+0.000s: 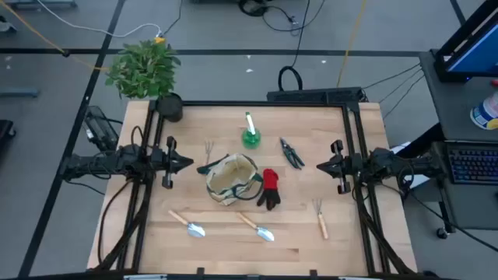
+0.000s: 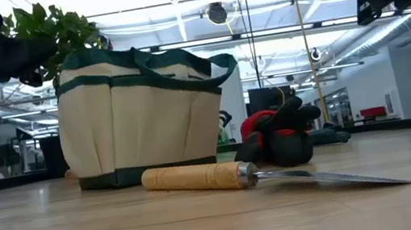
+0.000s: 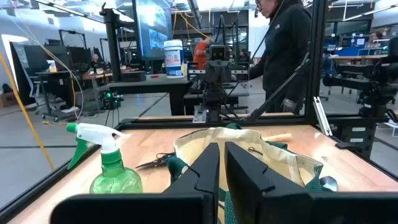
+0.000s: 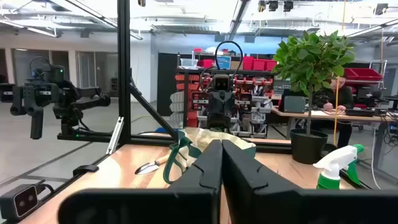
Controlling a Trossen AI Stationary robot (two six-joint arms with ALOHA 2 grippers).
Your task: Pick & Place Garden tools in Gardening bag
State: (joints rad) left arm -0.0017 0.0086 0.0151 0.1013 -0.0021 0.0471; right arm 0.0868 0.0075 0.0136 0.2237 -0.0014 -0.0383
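High view: left gripper (image 1: 185, 162) and right gripper (image 1: 320, 166), jaws closed and empty, flank the soft gardening bag (image 1: 232, 180); the stiff trowel (image 1: 256, 226) ahead suits a wooden-handle grasp.

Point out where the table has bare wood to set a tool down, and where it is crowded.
Bare: the corner beyond the pruning shears toward the right gripper, and the front edge below both trowels. Crowded: the middle, where spray bottle, gardening bag and gloves cluster.
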